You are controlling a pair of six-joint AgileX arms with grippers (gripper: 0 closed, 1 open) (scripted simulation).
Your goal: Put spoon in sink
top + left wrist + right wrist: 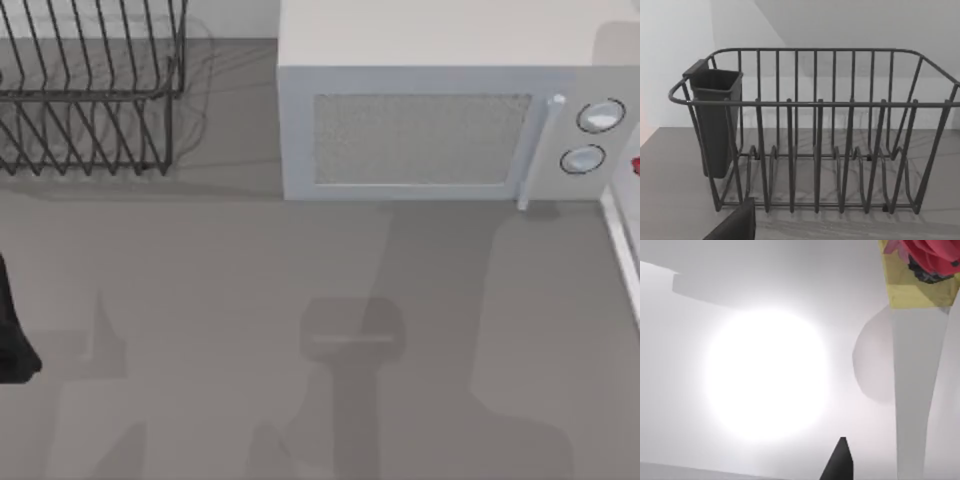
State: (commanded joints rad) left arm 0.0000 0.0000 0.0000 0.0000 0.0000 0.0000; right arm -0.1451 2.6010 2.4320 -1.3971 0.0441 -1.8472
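Left claw [735, 225] cropped, fingers unreadable; dish rack [815, 130] behind; spoon unidentifiable.

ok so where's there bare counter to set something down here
The broad grey counter in front of the microwave and dish rack is bare, apart from shadows. It is crowded along the back, where rack and microwave stand, and at the left edge, where the left arm sits.

A grey worktop [200, 300] carries a dark grey wire dish rack [90, 100] with its charcoal cup [715, 120], and a pale grey microwave [430, 130] with a speckled door.
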